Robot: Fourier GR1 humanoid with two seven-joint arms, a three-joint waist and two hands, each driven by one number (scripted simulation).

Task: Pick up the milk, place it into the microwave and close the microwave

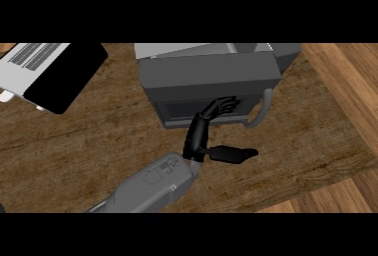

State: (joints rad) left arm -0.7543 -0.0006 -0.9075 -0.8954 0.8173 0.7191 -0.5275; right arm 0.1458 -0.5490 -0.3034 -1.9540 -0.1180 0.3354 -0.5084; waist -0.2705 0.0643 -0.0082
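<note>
The dark grey microwave (210, 75) stands at the back centre of the counter with its door partly open and a pale handle (260, 111) down the door's right side. My left hand (198, 139) reaches up from the lower left. Its nearly straight fingertips (223, 105) rest against the lower part of the door, and its thumb (235, 154) sticks out to the right. Nothing is held in it. No milk shows anywhere. My right hand is out of the picture.
A white and black appliance (52, 72) lies tilted at the back left. The dark wooden counter (88, 140) ends at a lighter wooden strip (347, 85) along the right and lower right.
</note>
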